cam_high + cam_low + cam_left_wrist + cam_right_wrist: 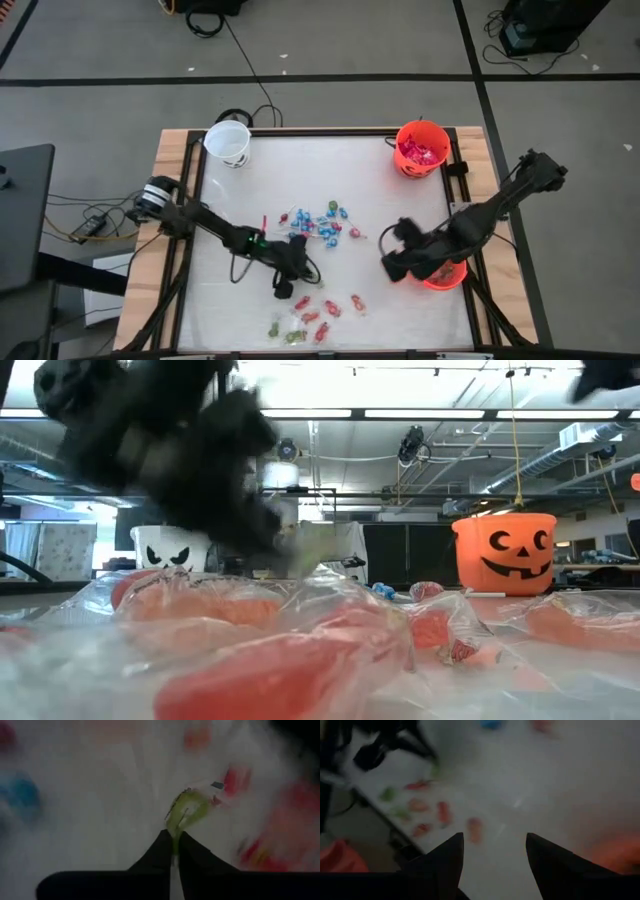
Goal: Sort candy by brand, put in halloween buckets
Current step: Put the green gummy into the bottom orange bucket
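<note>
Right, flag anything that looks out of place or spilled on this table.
Nothing stands out. Loose candy is scattered mid-table, but that is the unsorted pile, not a spill. The white bucket and both orange buckets stand upright. The left gripper pinches a green candy; the right gripper is open.

Floor (330,45): grey concrete, dark seams.
Cables (240,70): black, trailing across the floor.
Ceiling lights (430,412): long strips above exposed ducting.
</note>
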Available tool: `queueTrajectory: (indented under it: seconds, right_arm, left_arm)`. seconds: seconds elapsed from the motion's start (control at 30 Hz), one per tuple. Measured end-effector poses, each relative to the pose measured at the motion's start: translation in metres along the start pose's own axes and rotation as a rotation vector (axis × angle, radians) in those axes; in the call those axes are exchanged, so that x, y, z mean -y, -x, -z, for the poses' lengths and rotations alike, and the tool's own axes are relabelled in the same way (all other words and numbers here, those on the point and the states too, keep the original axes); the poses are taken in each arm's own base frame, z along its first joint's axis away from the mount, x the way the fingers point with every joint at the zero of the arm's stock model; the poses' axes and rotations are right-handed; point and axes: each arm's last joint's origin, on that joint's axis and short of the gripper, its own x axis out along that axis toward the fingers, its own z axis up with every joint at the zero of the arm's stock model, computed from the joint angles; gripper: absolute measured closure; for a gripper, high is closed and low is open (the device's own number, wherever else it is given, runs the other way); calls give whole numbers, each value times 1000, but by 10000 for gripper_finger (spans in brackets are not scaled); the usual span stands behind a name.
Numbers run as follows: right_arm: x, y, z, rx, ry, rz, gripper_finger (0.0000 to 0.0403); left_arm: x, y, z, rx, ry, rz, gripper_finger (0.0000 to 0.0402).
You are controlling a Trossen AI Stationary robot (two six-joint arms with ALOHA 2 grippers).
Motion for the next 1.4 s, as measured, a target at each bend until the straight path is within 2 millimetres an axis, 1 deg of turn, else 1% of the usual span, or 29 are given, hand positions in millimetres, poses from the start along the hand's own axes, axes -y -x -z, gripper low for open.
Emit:
queueTrajectory:
  seconds: [0.07, 0.1, 0.2, 0.27, 0.33, 0.43, 0.5, 0.57, 0.67, 0.77, 0.83, 0.87, 0.93, 1.03, 1.07, 1.17, 1.27, 1.33, 1.4]
  right_arm:
    - [-17, -16, 2, 31, 68, -86, 179]
    - [-25, -23, 2, 52, 95, -130, 179]
    - [-45, -44, -3, 129, 123, -239, 179]
    - [-53, -59, -9, 154, 126, -269, 179]
    - [-57, -72, -13, 167, 124, -277, 179]
    - [-62, -89, -18, 172, 131, -290, 179]
    - [-64, -99, -21, 171, 137, -292, 179]
    - [-66, -106, -23, 177, 140, -306, 179]
    - [-68, -113, -25, 178, 139, -323, 179]
    - [-67, -115, -28, 181, 130, -314, 188]
    - [-67, -115, -30, 186, 127, -309, 208]
    - [-67, -115, -30, 186, 128, -307, 224]
    - [-66, -115, -31, 183, 128, -305, 271]
    - [-65, -115, -31, 150, 142, -303, 366]
    - [-65, -115, -31, 144, 150, -296, 380]
    - [-61, -114, -32, 118, 126, -263, 390]
    - [-52, -109, -30, 65, 115, -186, 396]
    - [-41, -97, -27, 37, 98, -100, 397]
    - [-31, -76, -22, 14, 76, -36, 399]
  left_arm:
    - [0, 9, -20, 114, 20, -1, 370]
    - [-1, 13, -26, 141, 30, -6, 369]
    - [-6, 19, -29, 144, 43, -25, 376]
    - [-6, 24, -35, 174, 42, -23, 384]
    - [-6, 29, -42, 212, 43, -17, 388]
    - [-7, 30, -43, 214, 43, -19, 388]
    - [-6, 32, -48, 234, 42, -15, 388]
    - [-5, 32, -54, 256, 40, -11, 388]
    - [-4, 32, -57, 257, 39, -10, 388]
    - [-4, 32, -60, 270, 19, -10, 388]
    - [-3, 32, -61, 266, 17, -11, 388]
    - [-3, 32, -61, 263, 17, -10, 388]
    - [-3, 32, -61, 259, 18, 3, 388]
    - [-1, 32, -61, 262, 18, 33, 388]
    - [-1, 32, -62, 264, 28, 37, 386]
    - [-1, 33, -62, 268, 41, 55, 373]
    - [-1, 38, -64, 247, 106, 76, 350]
    - [-2, 46, -66, 211, 145, 97, 331]
    - [-2, 56, -66, 180, 154, 115, 312]
